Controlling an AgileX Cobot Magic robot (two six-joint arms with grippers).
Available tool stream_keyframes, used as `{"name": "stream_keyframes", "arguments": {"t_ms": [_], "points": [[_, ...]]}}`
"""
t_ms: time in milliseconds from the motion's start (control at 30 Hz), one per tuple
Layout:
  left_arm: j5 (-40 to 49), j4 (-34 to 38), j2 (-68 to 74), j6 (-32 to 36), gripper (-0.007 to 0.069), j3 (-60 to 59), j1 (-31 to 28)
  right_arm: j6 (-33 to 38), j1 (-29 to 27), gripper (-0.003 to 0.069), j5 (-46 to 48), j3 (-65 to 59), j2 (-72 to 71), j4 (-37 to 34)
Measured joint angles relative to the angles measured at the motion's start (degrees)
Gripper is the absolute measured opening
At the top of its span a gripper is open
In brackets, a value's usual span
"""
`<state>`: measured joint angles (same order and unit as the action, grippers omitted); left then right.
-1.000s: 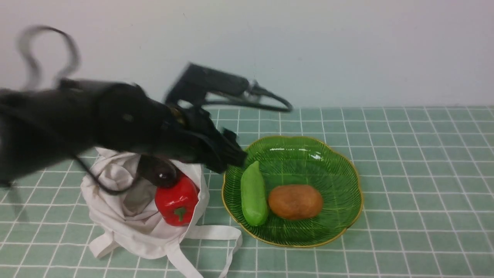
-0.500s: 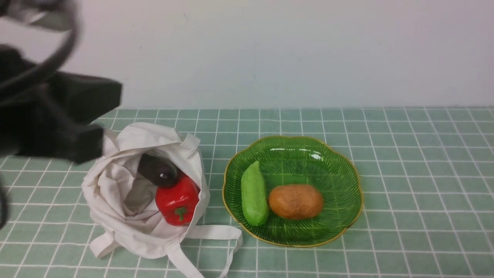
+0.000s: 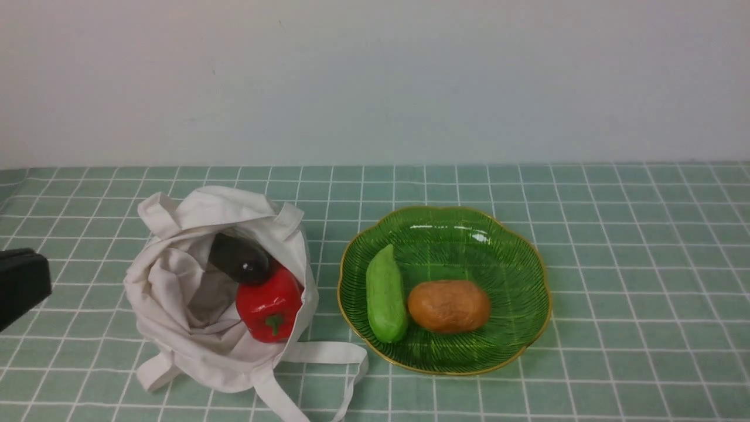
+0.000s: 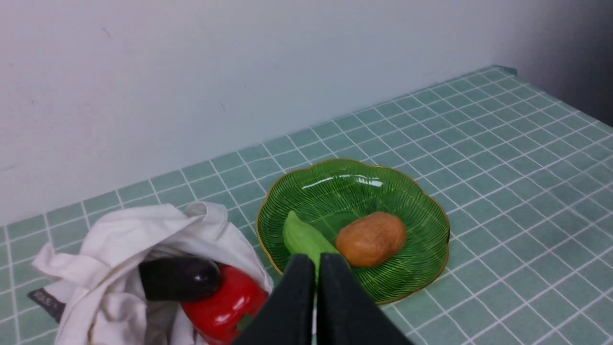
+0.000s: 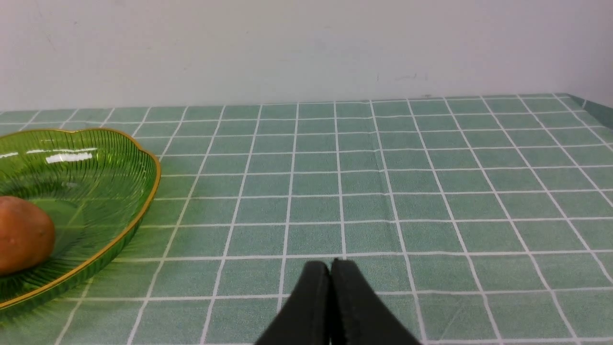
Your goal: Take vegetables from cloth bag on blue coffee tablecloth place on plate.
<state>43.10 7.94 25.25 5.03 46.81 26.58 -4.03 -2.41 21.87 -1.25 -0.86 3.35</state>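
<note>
The off-white cloth bag (image 3: 176,328) lies open on the checked tablecloth (image 3: 615,264), left of the green scalloped plate (image 3: 498,258). A red bell pepper (image 3: 268,306) and a dark eggplant (image 3: 240,259) sit in the bag's mouth. A light green cucumber (image 3: 385,294) and a brown potato-like vegetable (image 3: 449,306) lie on the plate. My left gripper (image 4: 316,261) is shut and empty, held back from and above the bag and plate; only a black part of that arm (image 3: 20,284) shows at the front view's left edge. My right gripper (image 5: 330,266) is shut and empty over bare cloth, right of the plate (image 5: 119,201).
A plain pale wall (image 3: 375,82) runs along the back of the table. The table's far right corner edge (image 5: 591,108) shows in the right wrist view. The bag's strap handles (image 3: 328,357) trail toward the front edge.
My left arm has pulled back from over the bag and plate to the left edge of the front view. The bag, vegetables and plate have not moved.
</note>
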Motion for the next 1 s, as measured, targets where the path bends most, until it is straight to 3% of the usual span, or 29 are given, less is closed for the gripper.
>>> {"name": "stream_keyframes", "arguments": {"t_ms": [300, 467, 667, 767, 1000], "points": [[-2.93, -6.56, -4.58, -1.94, -0.0008, -5.24, -1.30, 0.00, 0.00, -0.0010, 0.00, 0.00, 0.00, 0.00], [-16.82, -6.78, -14.43, -2.41, -0.0008, -22.62, -11.59, 0.00, 0.00, -0.0010, 0.00, 0.00, 0.00, 0.00], [-22.70, -6.78, -24.69, -2.85, -0.0008, -39.60, -21.29, 0.00, 0.00, -0.0010, 0.00, 0.00, 0.00, 0.00], [-22.81, -6.92, -25.81, -2.85, -0.0008, -47.52, -22.80, 0.00, 0.00, -0.0010, 0.00, 0.00, 0.00, 0.00], [-21.09, -6.92, -25.83, -2.89, -0.0008, -48.33, -22.83, 0.00, 0.00, -0.0010, 0.00, 0.00, 0.00, 0.00]]}}
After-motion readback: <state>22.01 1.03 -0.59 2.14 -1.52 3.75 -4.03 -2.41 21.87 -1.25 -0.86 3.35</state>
